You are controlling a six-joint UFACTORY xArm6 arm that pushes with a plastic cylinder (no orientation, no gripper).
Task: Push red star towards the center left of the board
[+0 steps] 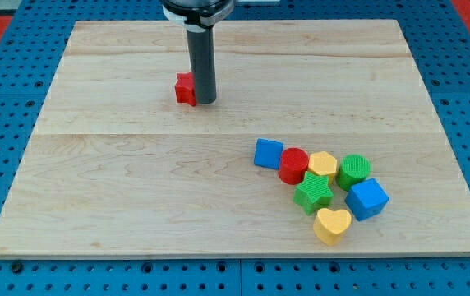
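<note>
The red star [185, 89] lies on the wooden board [120, 181], left of centre in the upper part of the view. My tip [205, 101] stands right against the star's right side and hides part of it. The dark rod rises from there to the view's top edge.
A cluster of blocks lies at the lower right: a blue block [268, 153], a red cylinder [293, 165], a yellow block [323, 164], a green cylinder [353, 171], a green star [313, 192], a blue cube [366, 199] and a yellow heart [332, 224].
</note>
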